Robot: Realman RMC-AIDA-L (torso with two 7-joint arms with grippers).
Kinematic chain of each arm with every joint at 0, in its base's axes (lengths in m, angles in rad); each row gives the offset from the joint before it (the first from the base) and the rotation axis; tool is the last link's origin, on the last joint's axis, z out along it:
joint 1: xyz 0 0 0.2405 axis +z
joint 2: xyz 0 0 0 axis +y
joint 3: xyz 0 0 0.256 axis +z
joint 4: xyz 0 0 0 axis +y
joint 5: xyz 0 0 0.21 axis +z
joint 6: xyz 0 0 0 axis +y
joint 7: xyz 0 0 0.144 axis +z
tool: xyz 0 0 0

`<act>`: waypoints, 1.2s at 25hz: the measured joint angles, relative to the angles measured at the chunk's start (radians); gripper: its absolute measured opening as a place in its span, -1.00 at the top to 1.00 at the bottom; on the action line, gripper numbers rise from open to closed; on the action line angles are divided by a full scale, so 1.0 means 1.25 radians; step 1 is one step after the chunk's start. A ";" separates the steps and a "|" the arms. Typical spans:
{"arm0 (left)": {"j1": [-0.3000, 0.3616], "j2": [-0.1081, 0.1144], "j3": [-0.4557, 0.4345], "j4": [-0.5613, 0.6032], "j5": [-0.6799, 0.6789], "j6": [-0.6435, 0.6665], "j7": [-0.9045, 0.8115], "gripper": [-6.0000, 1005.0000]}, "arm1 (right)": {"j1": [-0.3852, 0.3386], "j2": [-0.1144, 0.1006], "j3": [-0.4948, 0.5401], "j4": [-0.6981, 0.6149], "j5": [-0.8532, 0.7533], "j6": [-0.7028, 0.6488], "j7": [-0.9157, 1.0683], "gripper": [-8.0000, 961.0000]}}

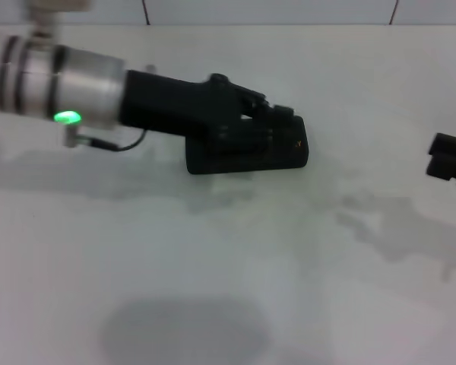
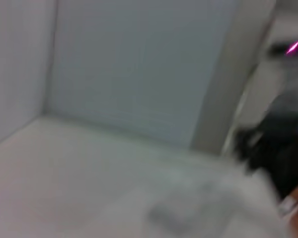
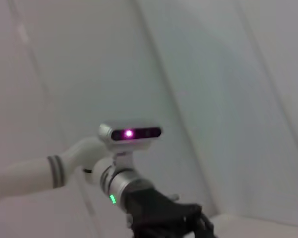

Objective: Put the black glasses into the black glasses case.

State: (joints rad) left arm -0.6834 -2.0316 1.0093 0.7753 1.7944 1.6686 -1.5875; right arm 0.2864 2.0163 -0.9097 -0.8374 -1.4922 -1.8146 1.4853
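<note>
The black glasses case point(image 1: 289, 150) lies on the white table point(image 1: 213, 266), a little behind its middle, with small orange lettering showing on its top. My left gripper point(image 1: 270, 115) reaches in from the left and sits over the case's back left part, covering much of it. The black glasses are hidden or out of view. My right gripper point(image 1: 448, 163) moves above the table at the right edge of the head view, far from the case. The right wrist view shows my left arm with its lit wrist camera point(image 3: 130, 133) and the left gripper point(image 3: 164, 218) below it.
A white wall point(image 1: 273, 11) with dark seams runs along the table's back. The left wrist view shows only the wall, the white table top, a pale post point(image 2: 228, 84) and a blurred dark shape point(image 2: 278, 144) to one side.
</note>
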 joint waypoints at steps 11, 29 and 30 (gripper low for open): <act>0.230 0.041 -0.019 -0.004 -0.277 0.235 0.199 -0.05 | 0.108 0.009 -0.208 0.003 0.054 0.003 -0.032 -0.08; 0.261 0.063 -0.051 -0.120 -0.203 0.263 0.291 -0.50 | 0.146 0.009 -0.318 0.003 0.130 0.071 -0.063 -0.83; 0.260 0.063 -0.061 -0.124 -0.202 0.263 0.291 -0.50 | 0.146 0.009 -0.327 0.004 0.134 0.072 -0.063 -0.83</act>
State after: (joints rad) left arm -0.3578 -1.9531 0.9335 0.6197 1.5424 1.9971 -1.2240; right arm 0.4683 2.0279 -1.3180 -0.8327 -1.3250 -1.7245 1.4064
